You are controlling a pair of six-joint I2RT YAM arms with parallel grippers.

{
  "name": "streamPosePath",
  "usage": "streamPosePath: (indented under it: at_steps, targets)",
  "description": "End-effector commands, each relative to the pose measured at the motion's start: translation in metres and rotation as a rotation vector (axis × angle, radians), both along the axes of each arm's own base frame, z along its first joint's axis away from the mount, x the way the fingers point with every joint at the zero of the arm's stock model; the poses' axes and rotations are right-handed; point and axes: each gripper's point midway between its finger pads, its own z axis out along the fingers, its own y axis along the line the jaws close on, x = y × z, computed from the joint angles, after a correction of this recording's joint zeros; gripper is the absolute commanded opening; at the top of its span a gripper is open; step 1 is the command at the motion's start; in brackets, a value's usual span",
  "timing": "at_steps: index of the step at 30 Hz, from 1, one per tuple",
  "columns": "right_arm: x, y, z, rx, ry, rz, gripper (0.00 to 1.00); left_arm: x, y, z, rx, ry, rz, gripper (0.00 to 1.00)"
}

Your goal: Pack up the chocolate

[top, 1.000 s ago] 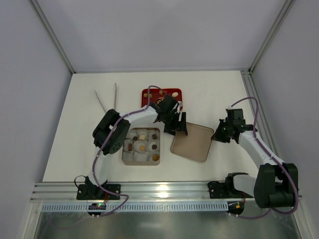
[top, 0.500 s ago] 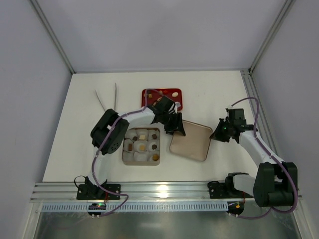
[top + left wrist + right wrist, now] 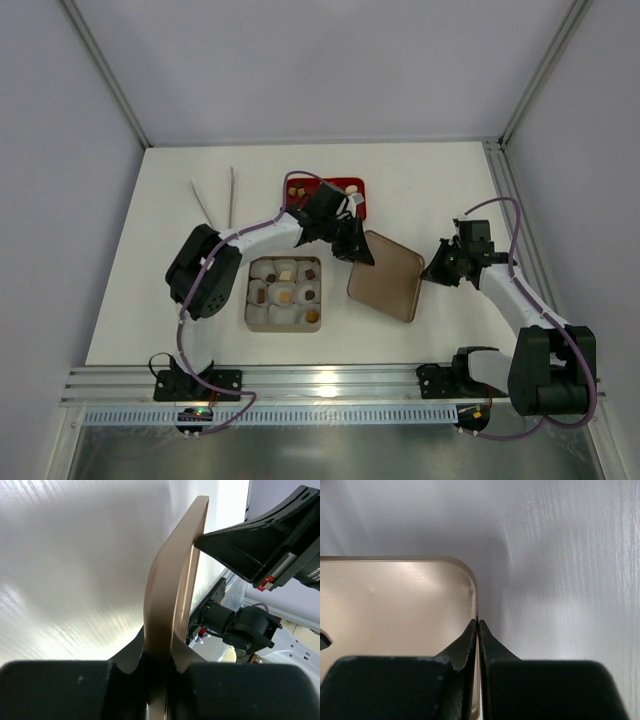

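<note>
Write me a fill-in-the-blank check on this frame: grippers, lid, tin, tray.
1. The left gripper and right gripper are each ___ on the lid.
2. Seen from overhead, the tin, with chocolates inside, lies to the ___ of the lid.
3. The tray beyond the tin is coloured ___.

Missing words: shut; left; red.
</note>
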Motion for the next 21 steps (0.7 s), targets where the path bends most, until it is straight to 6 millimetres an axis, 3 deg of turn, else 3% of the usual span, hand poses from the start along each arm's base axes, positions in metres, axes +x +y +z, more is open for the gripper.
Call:
streamPosePath:
  at_steps: [1,3,4,7,8,11,14,17,21]
  targets:
    - [0.010,0.011,0.021,0.061,-0.091,0.019,0.05,-0.004,-0.003,0.022,-0.057,-0.009,0.000,0.00]
    - [0.011,0.009,0.022,0.045,-0.099,0.011,0.14,-0.005,-0.002,0.027,-0.068,-0.004,-0.003,0.00]
    - [0.011,0.009,0.022,0.038,-0.102,0.012,0.26,-0.005,0.000,0.031,-0.073,-0.004,0.003,0.00]
    - [0.011,0.007,0.029,-0.008,-0.135,0.014,0.46,-0.004,0.005,0.036,-0.068,0.012,0.015,0.00]
    - [0.011,0.010,0.033,-0.022,-0.153,0.030,0.56,-0.002,0.009,0.041,-0.072,0.013,0.026,0.00]
    - [0.013,0.008,0.053,-0.111,-0.252,0.032,0.69,-0.001,0.019,0.046,-0.065,0.037,0.044,0.00]
    - [0.006,0.028,0.078,-0.168,-0.352,0.107,0.72,0.011,0.034,0.048,-0.062,0.074,0.088,0.00]
    - [0.003,0.034,0.104,-0.216,-0.469,0.143,0.72,0.014,0.044,0.048,-0.060,0.124,0.104,0.00]
    - [-0.017,0.067,0.140,-0.246,-0.635,0.305,0.72,0.024,0.058,0.049,-0.062,0.175,0.140,0.00]
